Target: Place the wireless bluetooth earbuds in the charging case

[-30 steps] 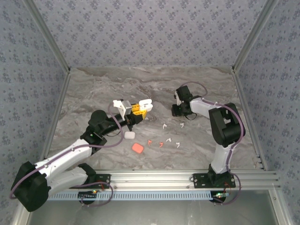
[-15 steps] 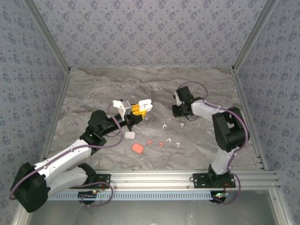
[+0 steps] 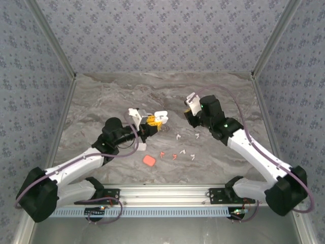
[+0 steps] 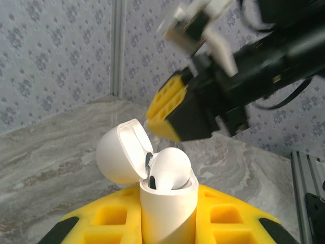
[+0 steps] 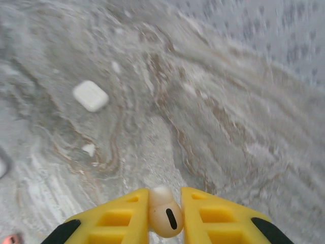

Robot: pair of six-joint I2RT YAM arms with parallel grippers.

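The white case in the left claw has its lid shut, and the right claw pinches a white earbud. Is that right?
Not quite: the lid stands flipped open, not shut, as the left wrist view shows. The white case is indeed in the left gripper, and the right gripper pinches a white earbud.

The grey marbled table (image 3: 101, 96) bears a loose scatter of white earbuds (image 3: 177, 136) and orange-red earbuds (image 3: 162, 153) near the overhead frame's centre, an orange-red case (image 3: 149, 160) lower left of them, and a closed white case (image 5: 90, 95).
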